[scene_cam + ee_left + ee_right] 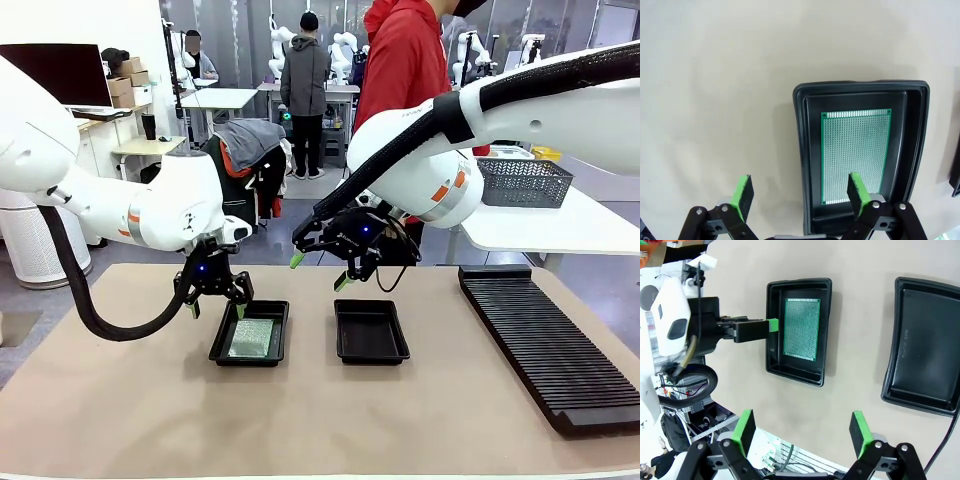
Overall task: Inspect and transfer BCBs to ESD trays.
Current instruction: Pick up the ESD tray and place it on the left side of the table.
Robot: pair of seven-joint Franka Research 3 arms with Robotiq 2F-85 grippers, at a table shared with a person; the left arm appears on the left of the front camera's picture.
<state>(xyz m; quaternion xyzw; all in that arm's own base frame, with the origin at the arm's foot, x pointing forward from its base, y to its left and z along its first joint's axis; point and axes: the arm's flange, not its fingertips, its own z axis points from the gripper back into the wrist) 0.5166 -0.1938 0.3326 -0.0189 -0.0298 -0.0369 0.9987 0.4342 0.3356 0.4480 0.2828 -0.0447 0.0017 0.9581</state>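
Left tool (799, 186) astride tray (799, 130) rim, BCB (855, 155) below one fingertip (858, 192)

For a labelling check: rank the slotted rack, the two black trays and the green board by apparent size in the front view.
1. black slotted rack, clearly largest.
2. left ESD tray and right ESD tray: they look alike, so unranked.
3. BCB, smallest, lying inside the left ESD tray.

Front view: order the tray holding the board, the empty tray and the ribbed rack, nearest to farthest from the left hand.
1. Tray holding the board, just below the left hand, on the left.
2. Empty tray, at the middle.
3. Ribbed rack, far right.
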